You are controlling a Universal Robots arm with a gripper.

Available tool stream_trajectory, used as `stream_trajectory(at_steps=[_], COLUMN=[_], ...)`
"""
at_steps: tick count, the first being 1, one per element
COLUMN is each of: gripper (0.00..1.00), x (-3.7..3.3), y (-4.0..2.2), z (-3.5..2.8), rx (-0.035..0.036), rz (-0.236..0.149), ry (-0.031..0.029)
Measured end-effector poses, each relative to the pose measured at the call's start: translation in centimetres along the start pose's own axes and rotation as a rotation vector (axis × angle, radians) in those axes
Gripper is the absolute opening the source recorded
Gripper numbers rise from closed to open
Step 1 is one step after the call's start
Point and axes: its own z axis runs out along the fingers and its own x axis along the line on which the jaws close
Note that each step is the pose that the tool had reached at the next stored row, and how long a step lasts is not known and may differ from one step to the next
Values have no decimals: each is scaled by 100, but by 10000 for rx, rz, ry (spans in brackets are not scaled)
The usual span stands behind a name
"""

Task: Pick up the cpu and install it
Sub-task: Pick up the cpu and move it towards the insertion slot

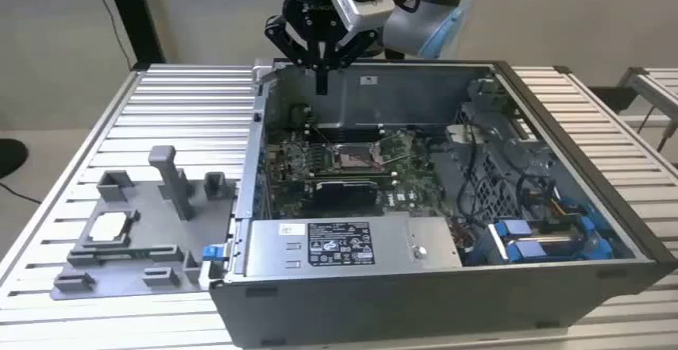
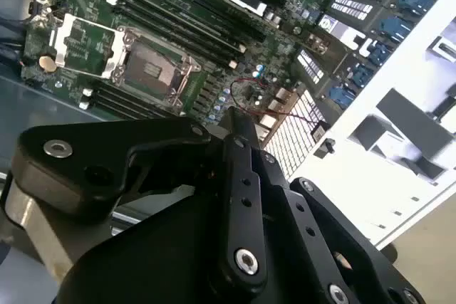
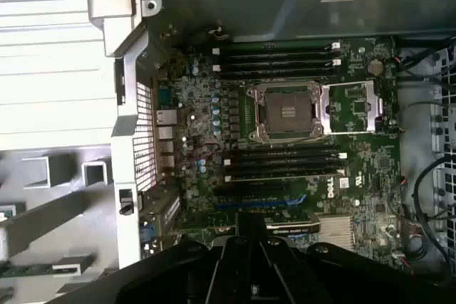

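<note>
The cpu (image 1: 109,225), a small pale square chip, lies in a grey holder (image 1: 127,239) on the table, at the exterior view's left of the open computer case (image 1: 445,294). My gripper (image 1: 321,88) hangs shut and empty above the open case, far from the cpu. Inside the case, the green board's socket (image 1: 355,156) is bare, its metal frame (image 3: 353,107) flipped open beside it. Both wrist views look down past the closed fingers (image 3: 249,227) onto the socket (image 2: 153,69).
A silver power supply box (image 1: 344,244) fills the case's front. Cables and blue drive bays (image 1: 541,235) crowd the exterior view's right side. Memory slots (image 3: 281,58) flank the socket. The grey holder has upright posts (image 1: 170,177). Ribbed table top (image 1: 180,108) surrounds the case.
</note>
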Motion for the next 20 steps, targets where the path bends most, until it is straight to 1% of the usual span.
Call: stream_trajectory(at_steps=[14,20], gripper=[0,0], x=[4,85], y=[0,-7], z=[0,-2], rx=[-2,-4], rz=[-1,1], ry=[0,1])
